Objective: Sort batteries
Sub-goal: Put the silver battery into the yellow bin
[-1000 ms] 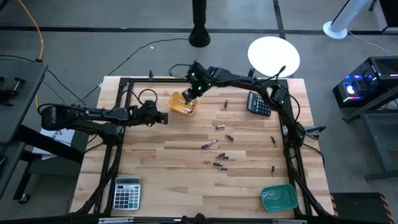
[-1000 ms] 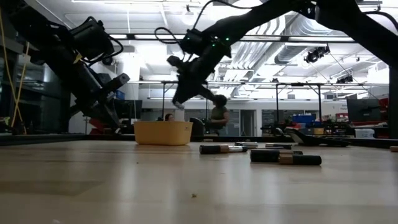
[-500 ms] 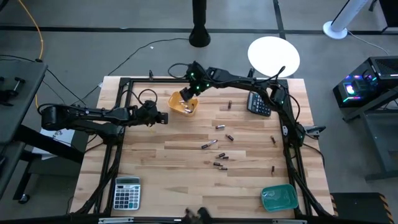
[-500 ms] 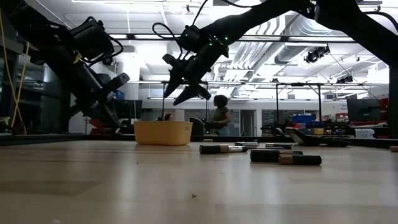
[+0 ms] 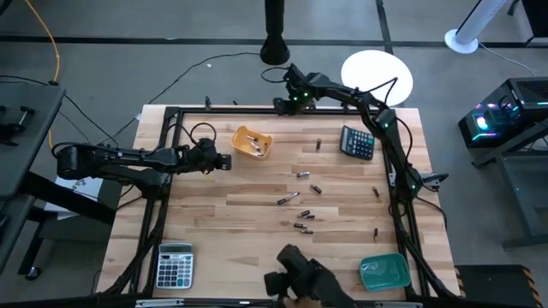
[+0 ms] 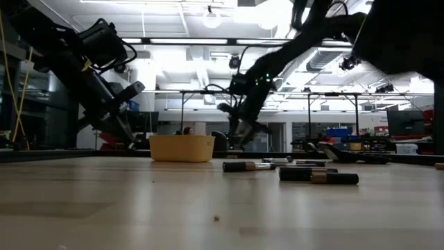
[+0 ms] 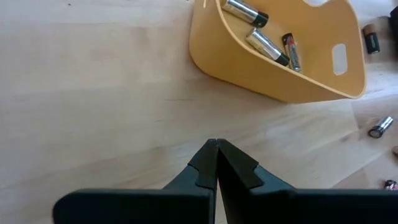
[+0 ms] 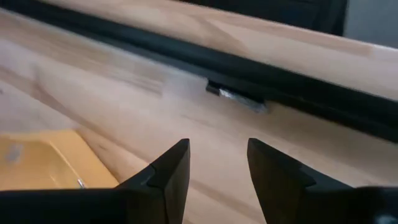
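Several small dark and silvery batteries lie scattered on the wooden table's middle and right. A yellow tray at the far middle holds a few batteries. My right gripper is open and empty above the table's far edge, right of the yellow tray; the right wrist view shows its open fingers. My left gripper is shut and empty just left of the yellow tray; its shut fingers show in the left wrist view.
A teal tray sits at the near right corner. A dark calculator lies at the far right, a light one at the near left. A dark blurred shape shows over the table's near edge. A black frame borders the table.
My right gripper has come down from over the yellow tray and swung toward the table's far edge and to the right, ending open. A dark shape has come in over the near edge. My left arm has kept still.
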Robot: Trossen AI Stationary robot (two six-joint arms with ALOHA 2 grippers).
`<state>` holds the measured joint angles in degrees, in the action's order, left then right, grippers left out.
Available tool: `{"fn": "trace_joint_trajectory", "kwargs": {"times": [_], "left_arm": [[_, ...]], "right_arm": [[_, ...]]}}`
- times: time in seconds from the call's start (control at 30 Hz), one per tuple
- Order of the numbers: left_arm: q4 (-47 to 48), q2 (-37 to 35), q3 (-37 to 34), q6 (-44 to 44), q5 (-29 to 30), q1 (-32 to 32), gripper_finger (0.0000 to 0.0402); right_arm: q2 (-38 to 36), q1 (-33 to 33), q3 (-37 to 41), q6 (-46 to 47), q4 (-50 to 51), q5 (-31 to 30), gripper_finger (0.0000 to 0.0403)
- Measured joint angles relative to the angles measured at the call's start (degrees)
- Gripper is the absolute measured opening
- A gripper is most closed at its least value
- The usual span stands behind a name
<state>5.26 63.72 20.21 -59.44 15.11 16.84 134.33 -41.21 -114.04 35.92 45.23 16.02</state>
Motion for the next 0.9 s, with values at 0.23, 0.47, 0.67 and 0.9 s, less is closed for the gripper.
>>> {"fn": "trace_joint_trajectory", "kwargs": {"times": [0.23, 0.47, 0.67, 0.9], "left_arm": [[0.0, 0.0, 0.0, -0.5, -0.1, 0.0, 0.0000], [0.0, 0.0, 0.0, -0.5, -0.4, 0.0, 0.0000], [0.0, 0.0, 0.0, -0.2, -0.5, 0.0, 0.0000], [0.1, 0.0, 0.0, 0.1, -0.5, 0.0, 0.0000]], "right_arm": [[2.7, 0.4, 0.0, 6.2, -7.5, 3.0, 0.0153], [5.0, 1.1, 0.0, 12.8, -13.7, 2.9, 0.0151], [7.2, 1.1, -0.7, 15.9, -13.4, 2.0, 0.0106], [7.6, -0.5, -3.6, 12.1, -9.7, 0.2, 0.0009]]}}
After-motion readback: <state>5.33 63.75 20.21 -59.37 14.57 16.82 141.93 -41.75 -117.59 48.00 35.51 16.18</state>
